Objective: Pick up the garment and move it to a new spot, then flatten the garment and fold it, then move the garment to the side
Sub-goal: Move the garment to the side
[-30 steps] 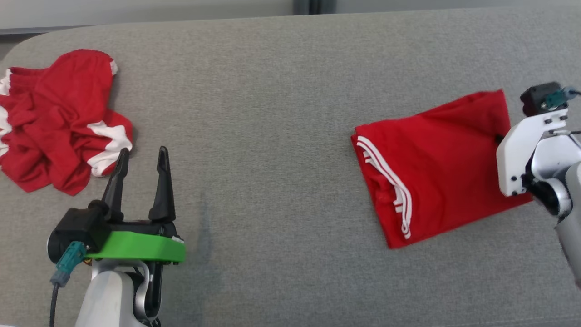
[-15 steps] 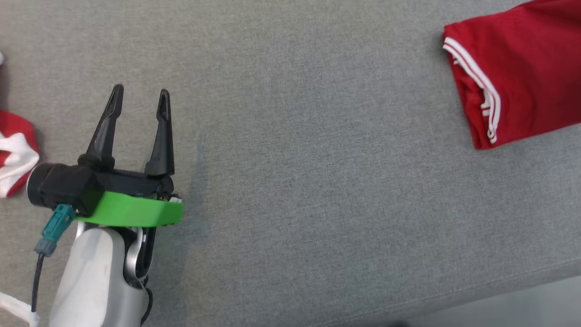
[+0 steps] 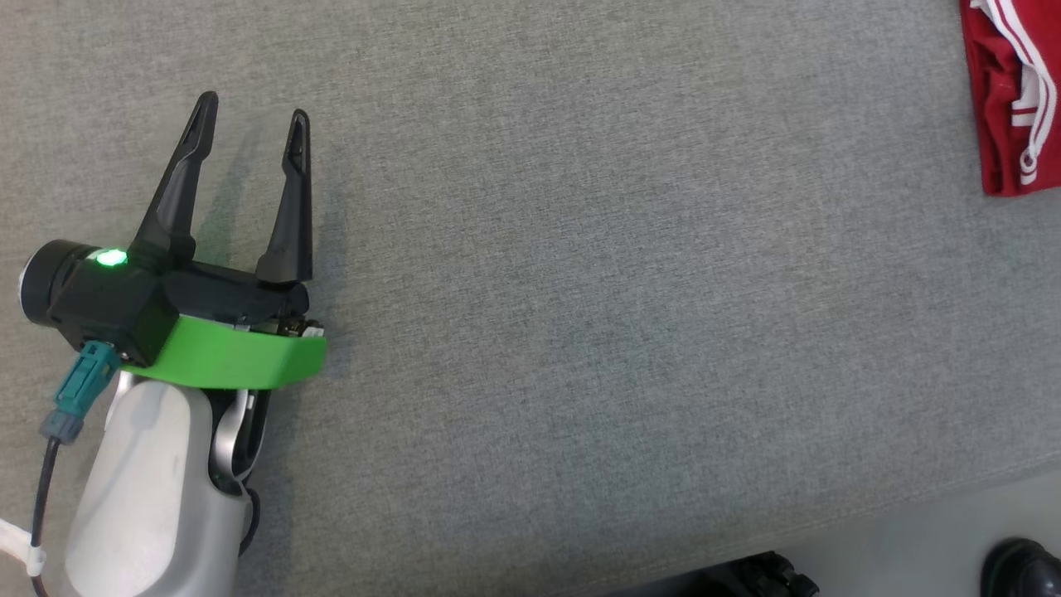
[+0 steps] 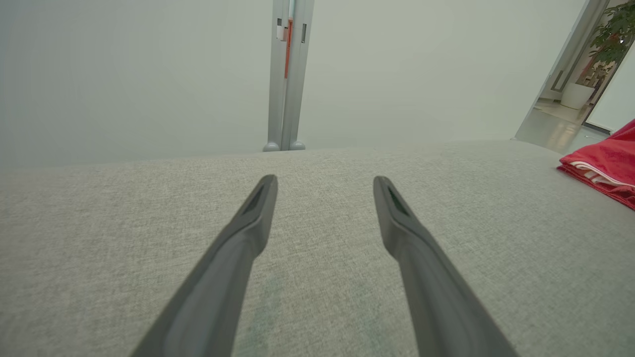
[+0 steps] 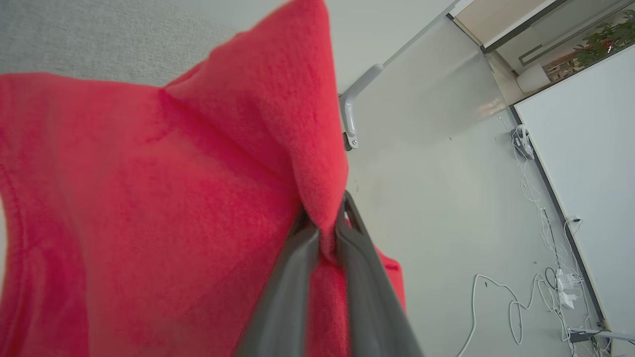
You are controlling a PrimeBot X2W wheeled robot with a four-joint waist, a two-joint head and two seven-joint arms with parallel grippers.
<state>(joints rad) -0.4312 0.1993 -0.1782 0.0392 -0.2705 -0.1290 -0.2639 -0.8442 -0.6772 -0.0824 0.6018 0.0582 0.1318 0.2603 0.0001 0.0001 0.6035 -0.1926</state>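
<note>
the garment (image 3: pixel 995 124) looks folded already: a flat red stack with white stripes along one edge, its layers lying fairly even. it lies on the grey cushion (image 3: pixel 580 290), well off to the right of the left gripper (image 3: pixel 253 108) and a little ahead of it. that gripper hangs over bare cushion, fingers spread wide, holding nothing. the right gripper (image 5: pixel 325 213) is clamped on a fold of the red cloth, which peaks up between its fingers. so pick-up, flattening and folding seem done; what remains, i judge, is the shift to the side and the release.
</note>
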